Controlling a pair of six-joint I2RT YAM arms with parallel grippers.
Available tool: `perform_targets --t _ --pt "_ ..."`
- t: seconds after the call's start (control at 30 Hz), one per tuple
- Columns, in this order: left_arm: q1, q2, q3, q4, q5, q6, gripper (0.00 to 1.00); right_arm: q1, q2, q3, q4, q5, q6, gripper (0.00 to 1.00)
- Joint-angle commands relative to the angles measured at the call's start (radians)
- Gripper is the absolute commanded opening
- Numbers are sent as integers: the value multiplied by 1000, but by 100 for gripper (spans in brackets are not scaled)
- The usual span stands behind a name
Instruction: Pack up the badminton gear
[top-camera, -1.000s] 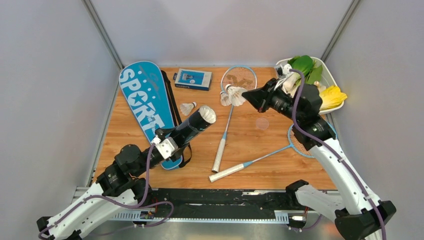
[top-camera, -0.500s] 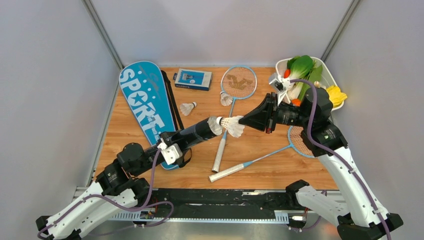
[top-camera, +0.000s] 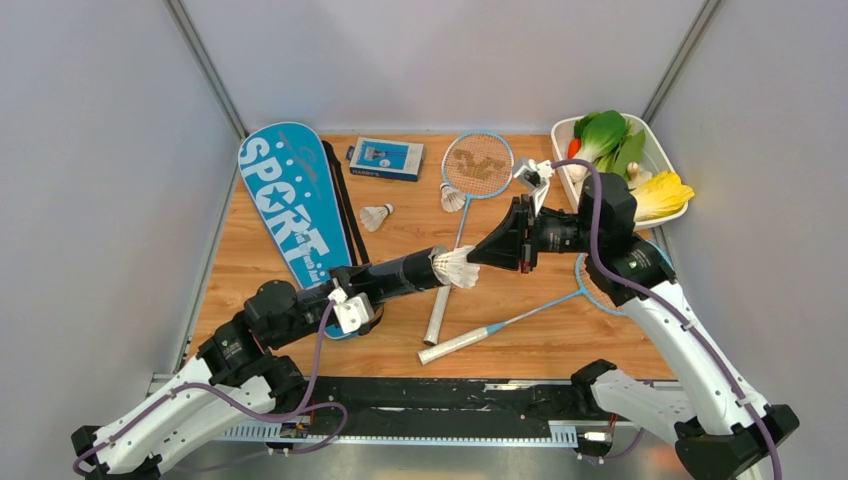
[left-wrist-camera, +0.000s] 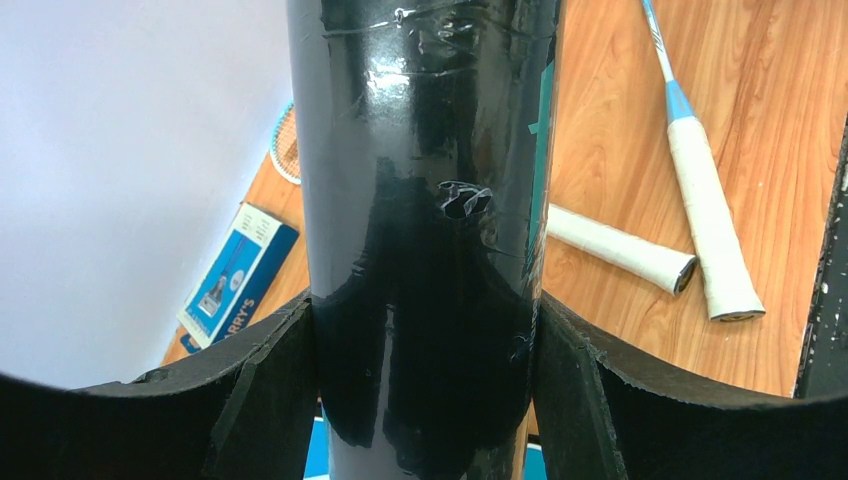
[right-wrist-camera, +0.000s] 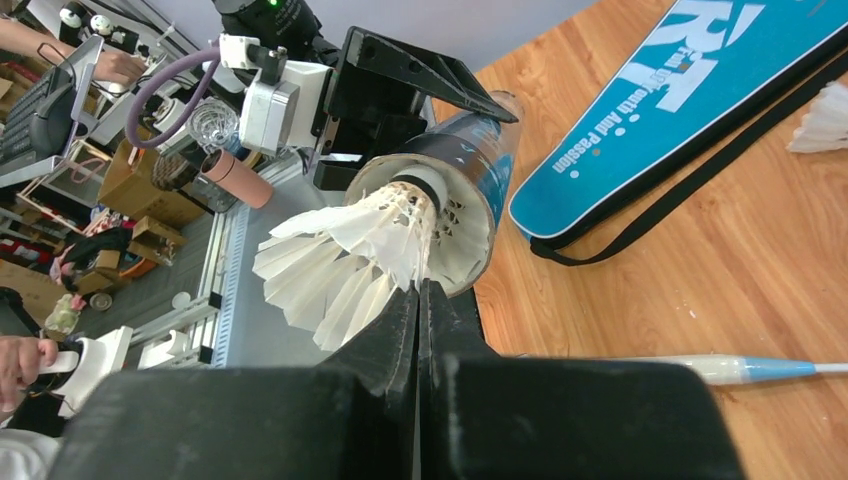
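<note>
My left gripper (top-camera: 349, 287) has the long black tube (top-camera: 395, 273), held slanted above the table with its open mouth pointing right; the tube fills the left wrist view (left-wrist-camera: 430, 200). My right gripper (top-camera: 477, 257) is shut on the feather skirt of a white shuttlecock (top-camera: 458, 268), whose cork end sits in the tube mouth (right-wrist-camera: 465, 220). Two more shuttlecocks (top-camera: 376, 215) (top-camera: 452, 197) lie on the table. One light-blue racket (top-camera: 478, 165) lies at the back, a second (top-camera: 520, 318) near the front. The blue SPORT cover (top-camera: 290, 210) lies at the left.
A small blue box (top-camera: 386, 158) lies at the back between the cover and the racket head. A white tray of vegetables (top-camera: 657, 140) stands at the back right. Grey walls close in the wooden table (top-camera: 520, 355). Both white racket handles (left-wrist-camera: 705, 210) lie in front of the tube mouth.
My right gripper has carried the shuttlecock from the back to the tube mouth. My left gripper has swung the tube lower and to the right to meet it.
</note>
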Motion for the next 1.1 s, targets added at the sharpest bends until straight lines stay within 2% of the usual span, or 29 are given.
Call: perform_targets --t 0.0,0.3,0.67,0.93,1.07 --pt "-1 1 43 68 36 36 55 51 31 -5 -2 51 9 0" --pt "-1 5 35 79 58 41 55 178 101 31 -22 230 38 0" --pt "0 19 42 85 55 49 55 220 148 43 -24 394 94 0" --pt "-1 28 46 90 50 46 54 275 177 34 -9 446 112 0" --pt "-1 20 39 87 32 43 54 275 152 28 -8 490 117 12"
